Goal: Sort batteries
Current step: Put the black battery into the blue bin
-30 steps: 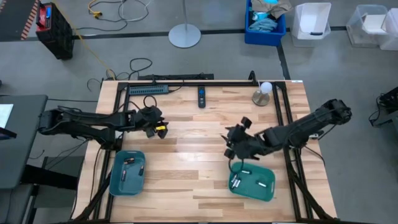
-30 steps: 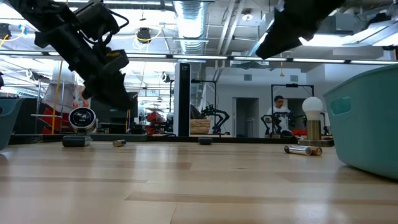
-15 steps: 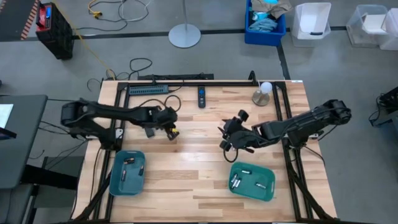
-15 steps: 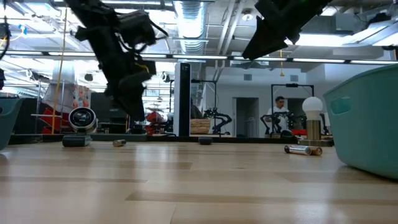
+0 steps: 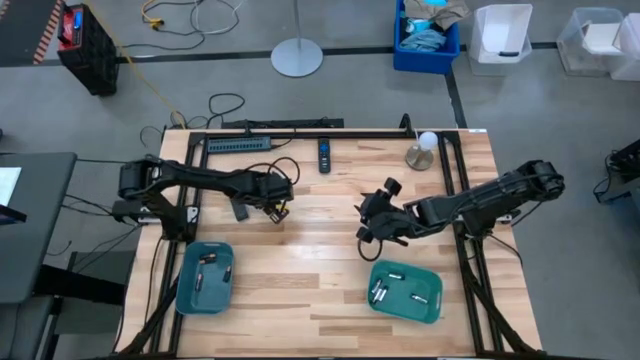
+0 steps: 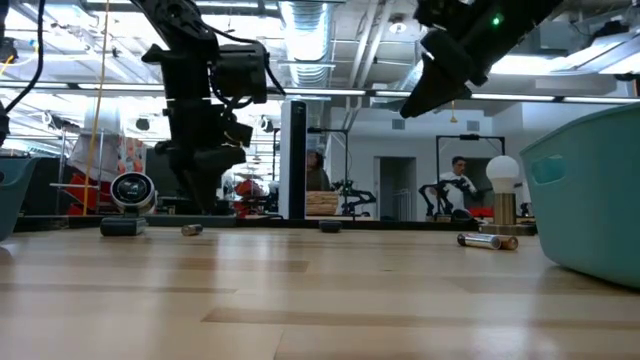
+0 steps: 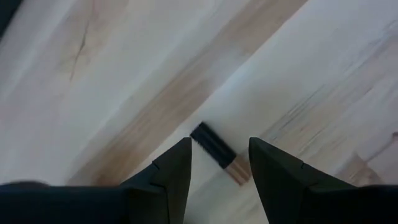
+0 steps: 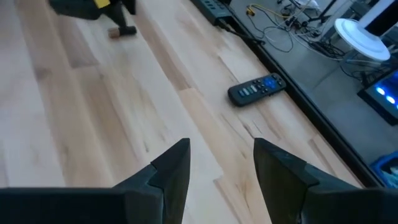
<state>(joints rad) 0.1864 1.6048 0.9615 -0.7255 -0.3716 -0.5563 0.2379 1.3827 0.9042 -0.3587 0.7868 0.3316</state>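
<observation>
two teal trays: left tray (image 5: 205, 281) with at least three batteries (image 5: 207, 260); left gripper (image 5: 277, 208) parted over one battery (image 7: 217, 153) on table (image 5: 320, 260); right gripper (image 5: 366, 228) parted, empty; right tray (image 5: 405, 291) with four

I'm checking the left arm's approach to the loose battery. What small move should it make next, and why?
Probably lower the left tool straight down and close. In the left wrist view its fingers are open and the battery lies on the bare table between them, not yet gripped. The high view shows this tool over the table's middle; the right tool hangs empty over the bare table.
</observation>
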